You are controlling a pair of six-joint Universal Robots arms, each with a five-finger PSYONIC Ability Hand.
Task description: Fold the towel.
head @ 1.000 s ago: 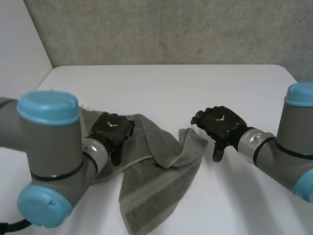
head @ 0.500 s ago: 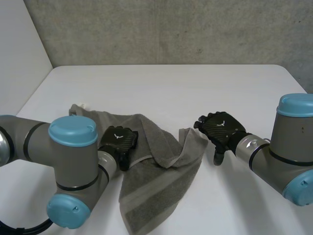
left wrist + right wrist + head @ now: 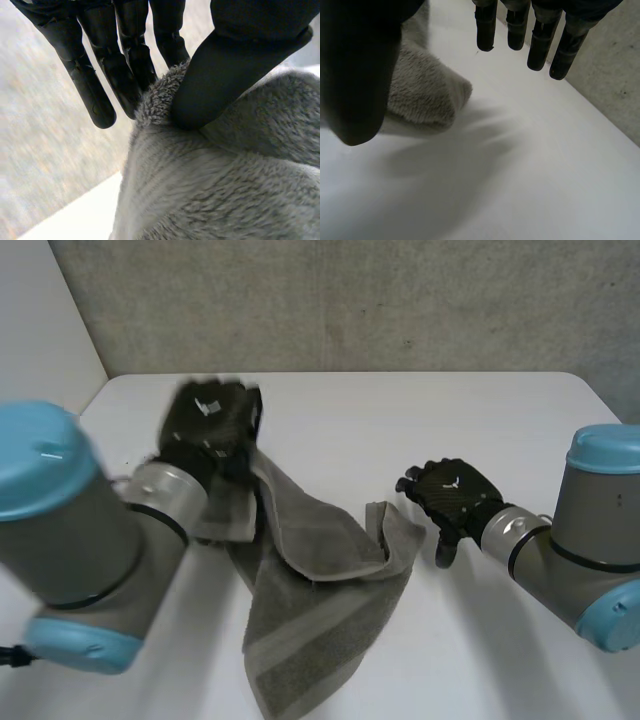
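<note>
The left hand (image 3: 208, 425) is held up off the white table (image 3: 420, 410), over its left side. In the left wrist view the thumb (image 3: 225, 75) presses a fluffy edge of the grey towel (image 3: 320, 610) against the straight fingers (image 3: 100, 80) in a firm pinch. From that grip the towel hangs in a slanted fold down to the table. It then spreads across the middle toward the near edge, with one corner turned up in a small peak on its right side. The right hand (image 3: 452, 496) sits low just beside that peaked corner, and I cannot tell whether it touches the cloth. Its wrist view shows the fingers straight and spread well away from the thumb, with nothing between them. The far half of the table is bare up to the rough grey wall (image 3: 400, 300), and so is the stretch to the right of the right hand. The grey joint of the left arm (image 3: 90, 540) stands over the near left part of the table and leaves the towel's left edge there in view.
</note>
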